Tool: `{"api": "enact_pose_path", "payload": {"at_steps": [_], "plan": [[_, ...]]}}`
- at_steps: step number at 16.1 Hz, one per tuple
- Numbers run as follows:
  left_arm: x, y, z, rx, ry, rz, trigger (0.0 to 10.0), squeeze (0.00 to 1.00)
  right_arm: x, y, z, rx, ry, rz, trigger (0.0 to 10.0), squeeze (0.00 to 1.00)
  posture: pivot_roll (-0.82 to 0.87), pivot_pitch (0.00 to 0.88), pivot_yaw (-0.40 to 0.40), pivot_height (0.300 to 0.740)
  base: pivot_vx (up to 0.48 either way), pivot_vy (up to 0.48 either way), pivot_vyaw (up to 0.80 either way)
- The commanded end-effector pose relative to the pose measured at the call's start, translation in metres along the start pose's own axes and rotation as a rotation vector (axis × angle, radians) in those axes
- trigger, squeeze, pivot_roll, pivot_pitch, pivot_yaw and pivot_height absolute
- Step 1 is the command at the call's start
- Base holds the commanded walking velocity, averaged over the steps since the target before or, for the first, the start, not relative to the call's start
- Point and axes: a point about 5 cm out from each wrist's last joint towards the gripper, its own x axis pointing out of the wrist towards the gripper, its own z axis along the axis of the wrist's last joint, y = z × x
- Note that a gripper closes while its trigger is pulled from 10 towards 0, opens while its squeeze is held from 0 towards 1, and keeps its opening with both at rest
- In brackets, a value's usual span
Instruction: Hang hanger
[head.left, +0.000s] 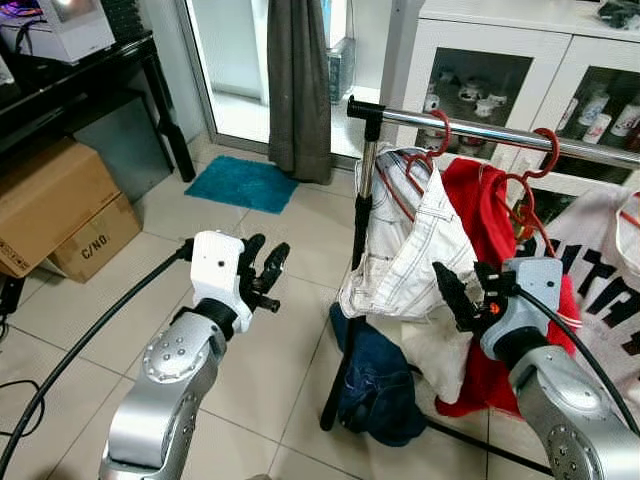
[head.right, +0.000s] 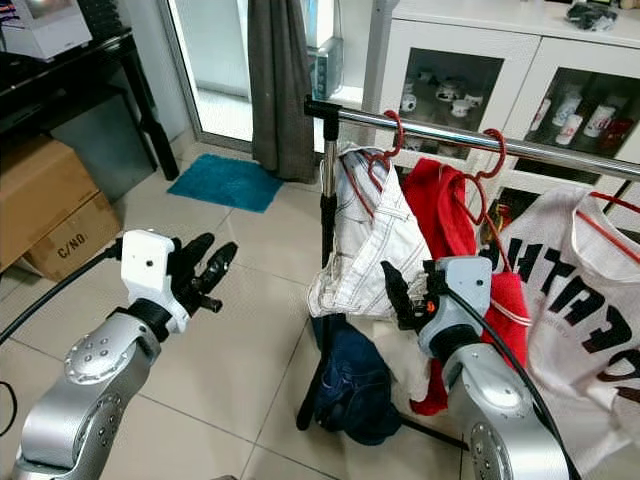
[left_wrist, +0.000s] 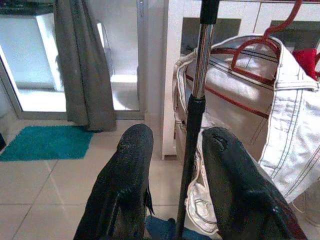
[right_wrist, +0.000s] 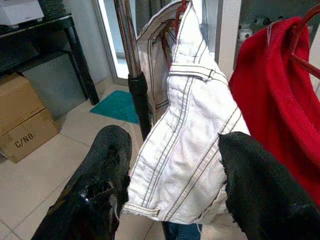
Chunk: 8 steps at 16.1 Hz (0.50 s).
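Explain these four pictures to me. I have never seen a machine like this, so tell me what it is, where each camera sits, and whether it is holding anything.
This is a walking humanoid robot with two silver arms, each ending in a gripper of two black fingers. The two wide pictures come from a pair of cameras in its head, looking forward and down. The other two come from cameras on its wrists, looking out between the fingers.

Before it stands a clothes rail with red hangers hooked over it, carrying a white garment, a red garment and a lettered jersey. A blue garment lies on the tiled floor at the foot of the rail.

The left gripper is raised, open and empty. The right gripper is open too, next to the white garment, holding nothing.
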Motion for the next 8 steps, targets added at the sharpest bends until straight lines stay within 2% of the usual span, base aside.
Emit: {"api": "enact_pose_path", "payload": {"at_steps": [1,8], "plan": [[-0.0006,0.0007,-0.0049,0.009,0.021,0.002,10.0,0.0,-0.0001,0.0003,-0.0019,0.002,0.01,-0.003,10.0,0.0,-0.09,0.0,0.046,0.74,0.0,0.0,0.0],[-0.0006,0.0007,-0.0049,0.009,0.021,0.002,10.0,0.0,-0.0001,0.0003,-0.0019,0.002,0.01,-0.003,10.0,0.0,-0.09,0.0,0.046,0.74,0.0,0.0,0.0]]}}
